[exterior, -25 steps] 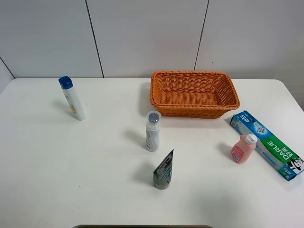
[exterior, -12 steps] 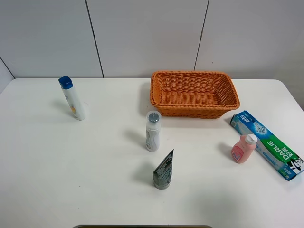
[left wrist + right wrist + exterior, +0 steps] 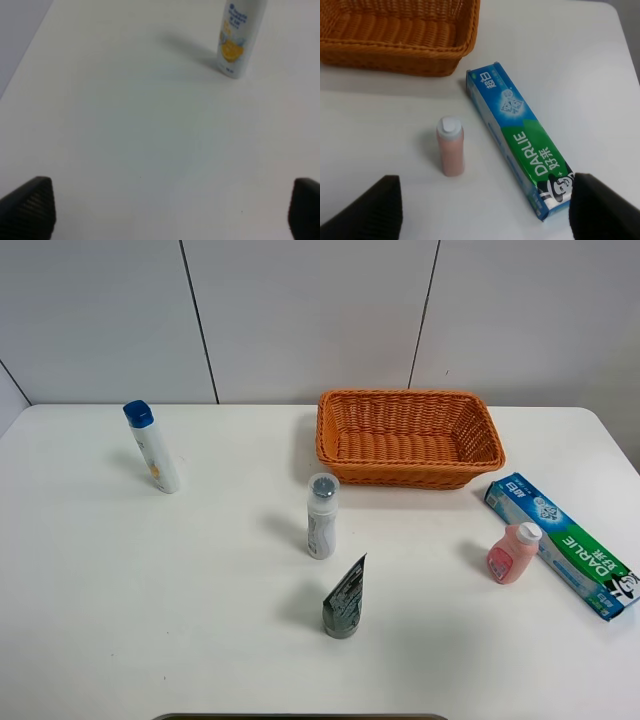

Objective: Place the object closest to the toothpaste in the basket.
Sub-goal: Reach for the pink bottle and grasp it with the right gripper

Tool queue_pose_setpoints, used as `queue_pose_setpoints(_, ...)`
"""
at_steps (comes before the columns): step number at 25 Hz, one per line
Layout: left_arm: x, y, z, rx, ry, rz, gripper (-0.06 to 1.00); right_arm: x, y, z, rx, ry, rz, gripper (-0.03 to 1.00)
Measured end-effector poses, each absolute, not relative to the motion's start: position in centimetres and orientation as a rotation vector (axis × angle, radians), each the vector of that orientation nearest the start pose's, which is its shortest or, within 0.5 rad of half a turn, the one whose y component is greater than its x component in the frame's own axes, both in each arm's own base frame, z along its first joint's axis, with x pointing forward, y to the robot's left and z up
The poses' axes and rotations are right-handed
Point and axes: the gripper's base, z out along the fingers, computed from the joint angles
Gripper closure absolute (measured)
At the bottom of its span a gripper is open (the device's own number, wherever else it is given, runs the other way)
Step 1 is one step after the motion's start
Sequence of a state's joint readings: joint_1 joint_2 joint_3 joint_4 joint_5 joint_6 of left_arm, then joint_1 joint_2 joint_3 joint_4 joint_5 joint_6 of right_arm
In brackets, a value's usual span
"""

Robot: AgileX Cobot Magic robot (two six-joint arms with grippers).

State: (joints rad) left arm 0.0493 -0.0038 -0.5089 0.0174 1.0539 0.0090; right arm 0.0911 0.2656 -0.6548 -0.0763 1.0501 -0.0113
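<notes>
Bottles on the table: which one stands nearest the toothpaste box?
The small pink bottle with the white cap, right beside the toothpaste box; the grey-capped bottle and blue-capped bottle stand far off.

The robot's fingertips show in the two wrist views. On the left gripper [image 3: 166, 210], two matte black fingers [image 3: 29, 207] appear as blunt, rounded blocks. One of them carries fine, close-set ridges across its face, like a moulded rubber grip. The other is darker and its surface cannot be made out. On the right gripper [image 3: 485, 210], the two fingers [image 3: 602, 207] are also black. They look broader and wedge-shaped, with sloping upper edges, and are too out of focus to show any texture. In the high view, a thin dark strip [image 3: 300, 717] lies along the near edge of the frame; whether it belongs to the robot cannot be told.
</notes>
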Motion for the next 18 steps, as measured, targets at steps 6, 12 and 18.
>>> queue_pose_setpoints(6,-0.6,0.1,28.0,-0.042,2.025,0.058,0.0,9.7,0.4,34.8,-0.049,2.354,0.001,0.25)
queue_pose_setpoints(12,-0.6,0.1,28.0,-0.042,2.025,0.058,0.0,16.8,1.2,32.7,-0.045,2.602,0.004,0.25)
queue_pose_setpoints(18,-0.6,0.1,28.0,-0.042,2.025,0.058,0.0,21.6,2.0,28.1,-0.034,2.843,0.034,0.25)
